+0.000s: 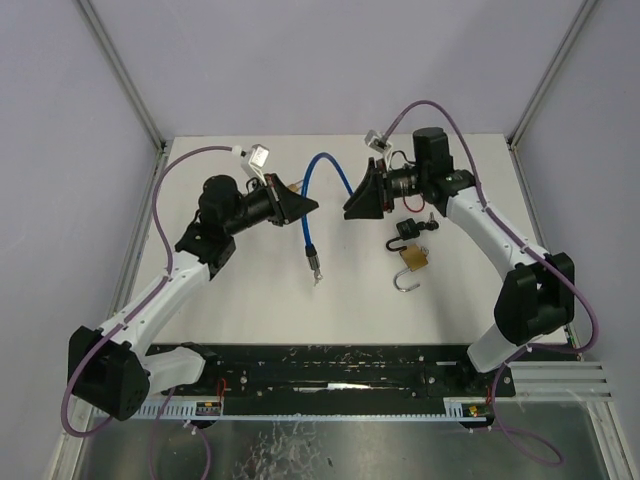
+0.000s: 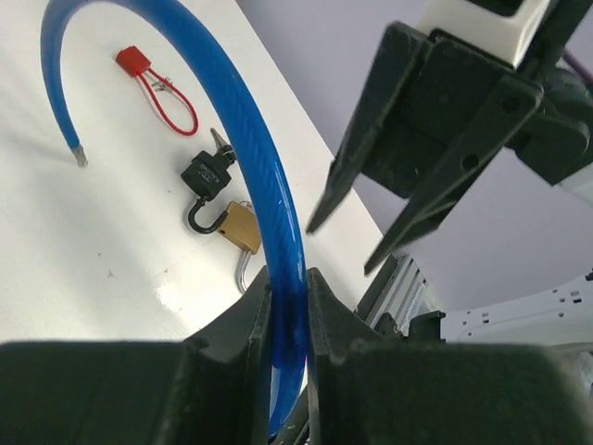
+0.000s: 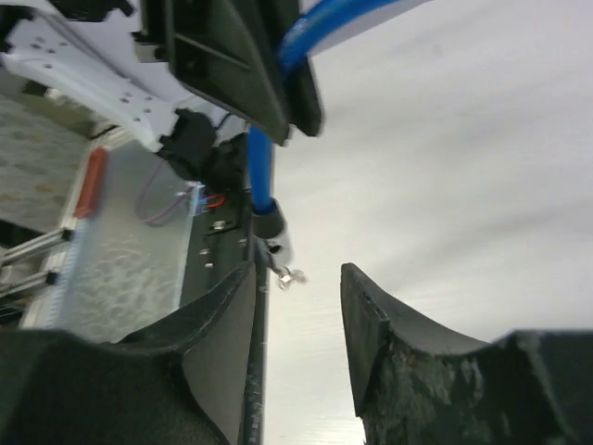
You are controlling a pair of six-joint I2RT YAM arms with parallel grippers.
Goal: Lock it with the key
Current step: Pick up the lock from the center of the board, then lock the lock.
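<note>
While the left hand pinches the blue plastic-coated cable, the right hand hangs spread and empty beside it. The small metal key sits in the black padlock on the white tabletop, so a square, slow approach seems wisest.

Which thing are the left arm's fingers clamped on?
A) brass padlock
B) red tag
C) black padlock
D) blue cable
D: the left wrist view shows the left arm's fingers pinching the blue cable, while the brass padlock and black padlock lie apart on the table.
</note>
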